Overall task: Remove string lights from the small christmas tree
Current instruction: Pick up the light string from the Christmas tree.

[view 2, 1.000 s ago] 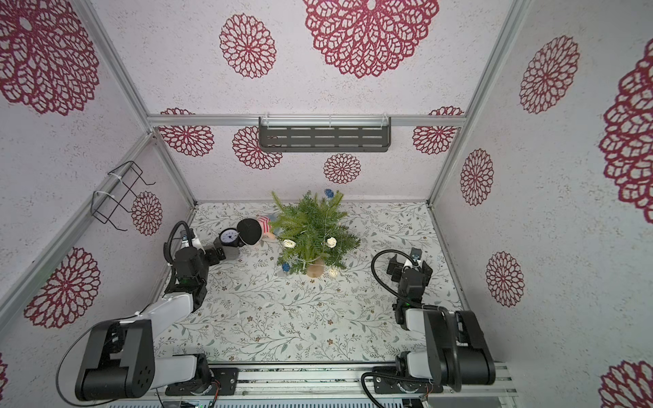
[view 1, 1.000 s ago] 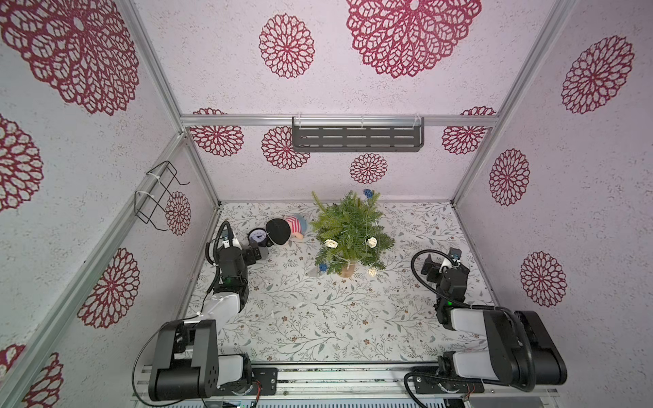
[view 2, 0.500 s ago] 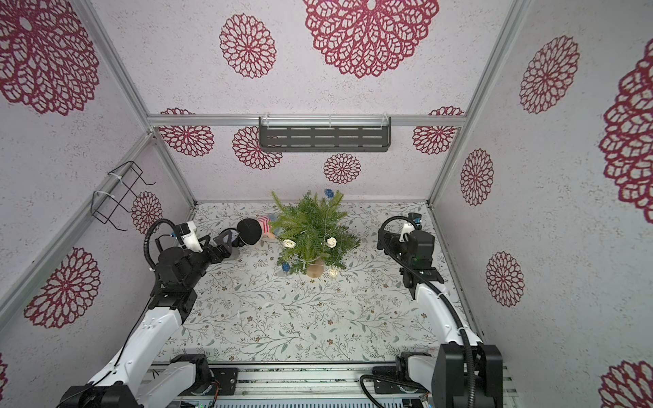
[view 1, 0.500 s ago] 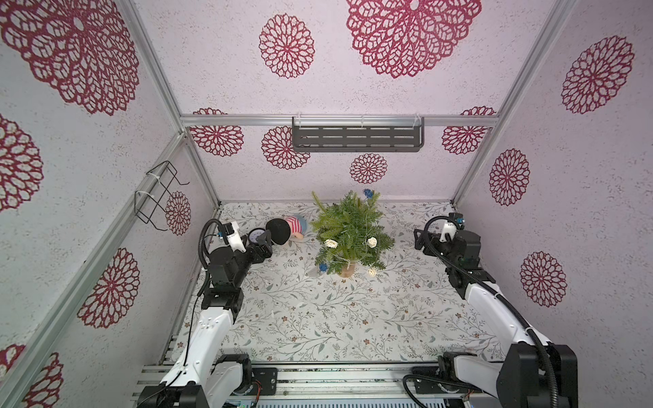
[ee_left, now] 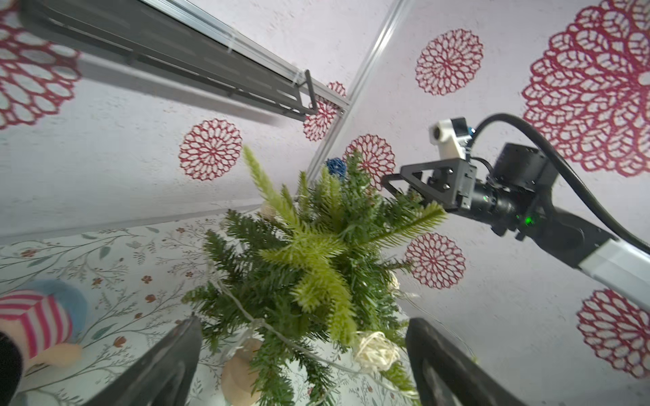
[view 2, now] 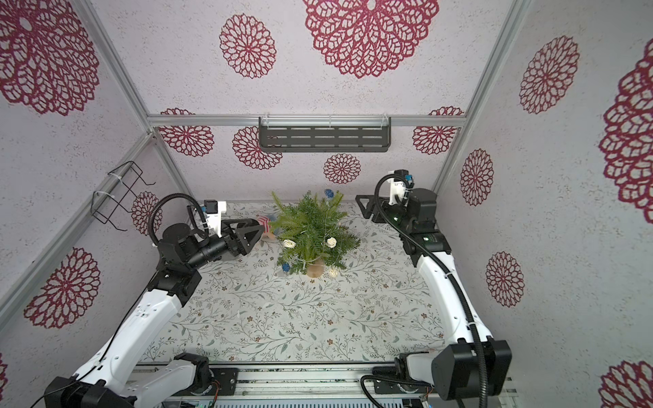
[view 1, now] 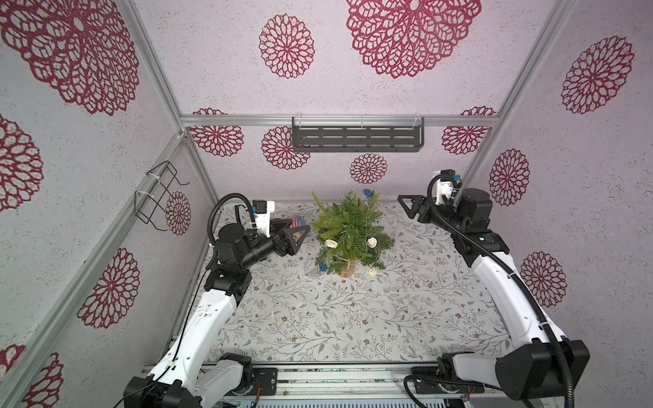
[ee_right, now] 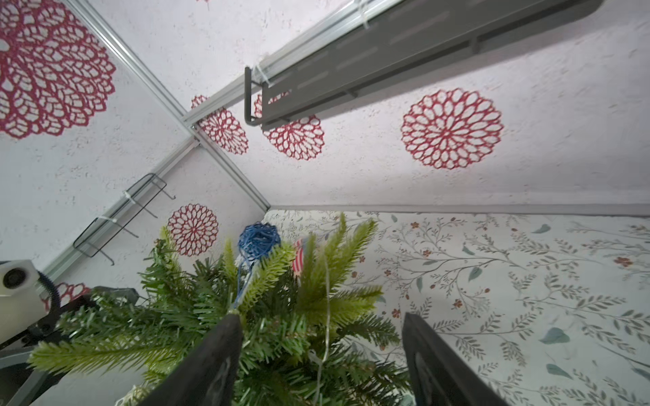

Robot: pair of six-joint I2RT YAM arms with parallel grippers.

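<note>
Both arms are up off their folded rest and stretched forward! The left end effector [view 1: 294, 233] has swung in just beside the small christmas tree [view 1: 348, 229], while the right end effector [view 1: 406, 207] has climbed in near its top.

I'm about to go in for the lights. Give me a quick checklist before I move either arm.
1. left gripper open and empty: ok.
2. right gripper open and empty: ok.
3. small christmas tree upright on its base: ok.
4. string lights wound in the branches, none gripped: ok.
5. Arms apart, on opposite sides of the tree: ok.
6. Wire strand truly between the right jaws, not just behind them: cannot tell.
</note>
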